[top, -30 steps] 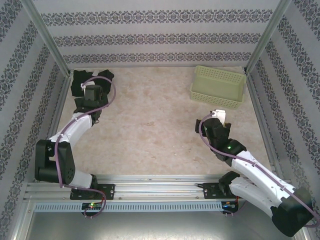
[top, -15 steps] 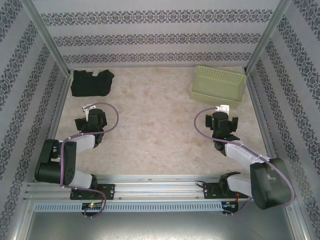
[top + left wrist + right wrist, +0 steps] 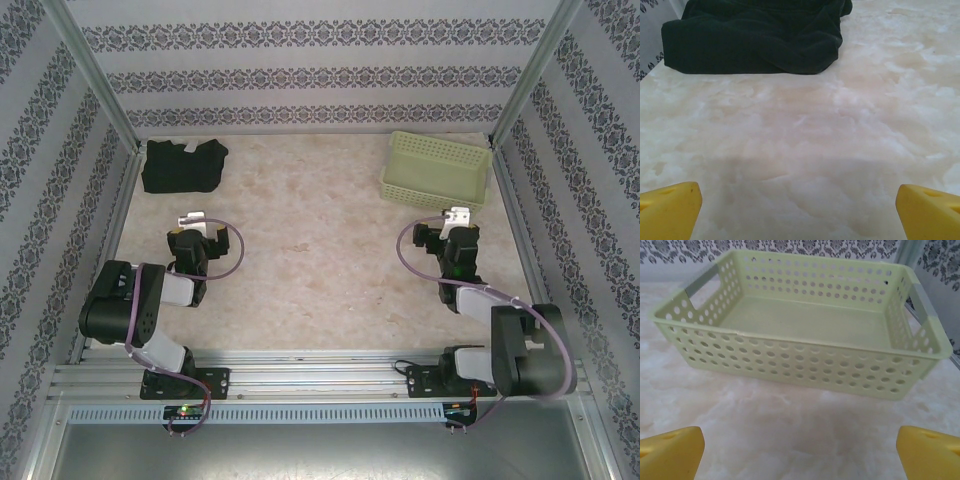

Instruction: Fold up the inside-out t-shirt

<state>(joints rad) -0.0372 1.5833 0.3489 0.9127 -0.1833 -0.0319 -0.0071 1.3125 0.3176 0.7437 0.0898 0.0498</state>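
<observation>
The black t-shirt (image 3: 182, 166) is lying bunched in a rumpled heap at the far left corner of the marbled worktop (image 3: 310, 250). Its dark fabric is showing soft, rounded folds. The left jaws are standing wide and released, yellow fingertips (image 3: 667, 210) well apart from the shirt. The right jaws are gaping too, grasping nothing and facing the pale green perforated basket (image 3: 805, 365) at the far right.

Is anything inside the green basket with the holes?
Empty. Inside the pale green perforated plastic basket the whole floor is bare, right to the walls.
</observation>
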